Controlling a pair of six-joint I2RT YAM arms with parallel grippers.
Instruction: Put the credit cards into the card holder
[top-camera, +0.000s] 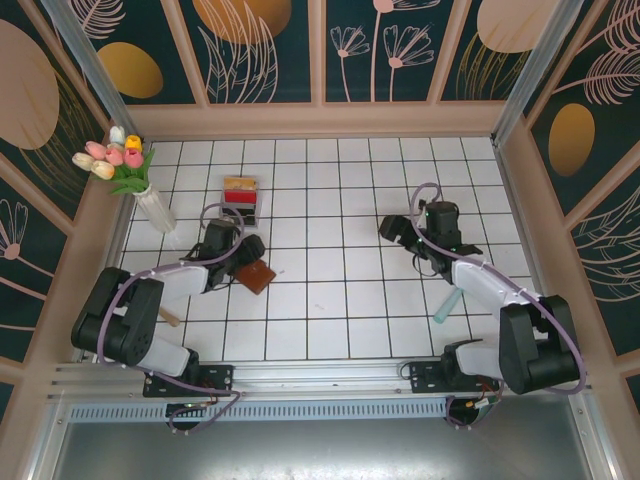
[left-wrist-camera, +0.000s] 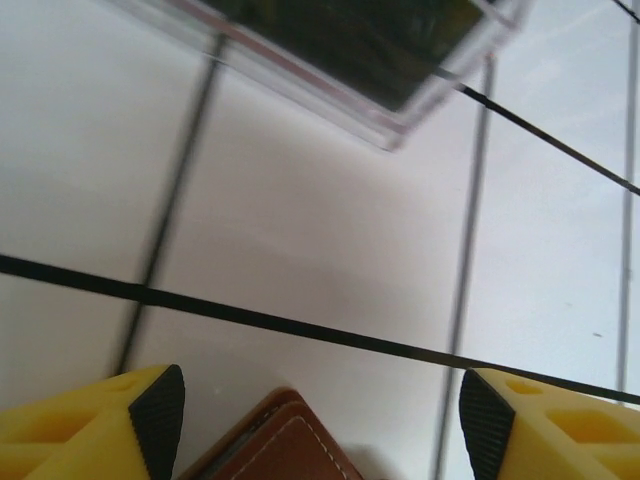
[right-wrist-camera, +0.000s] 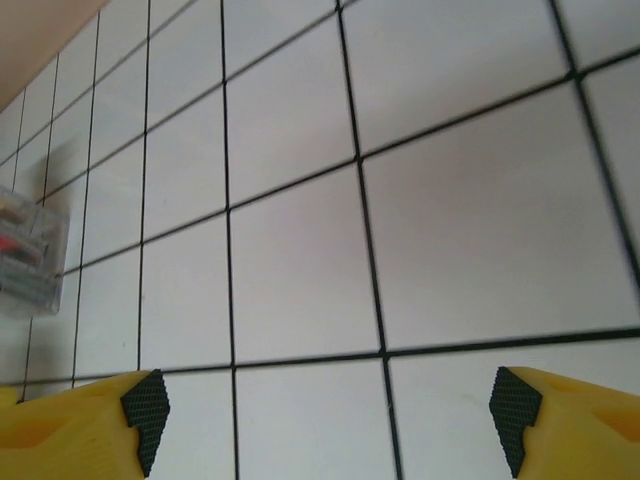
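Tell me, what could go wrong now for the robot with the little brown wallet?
1. The left claw is open, and only a corner of the wallet shows between its fingers, nearer one side. If it closes, it might nip just the edge and shove or flip the wallet.
2. The flower vase stands close beside that arm. A wide swing toward the card tray could knock it over.
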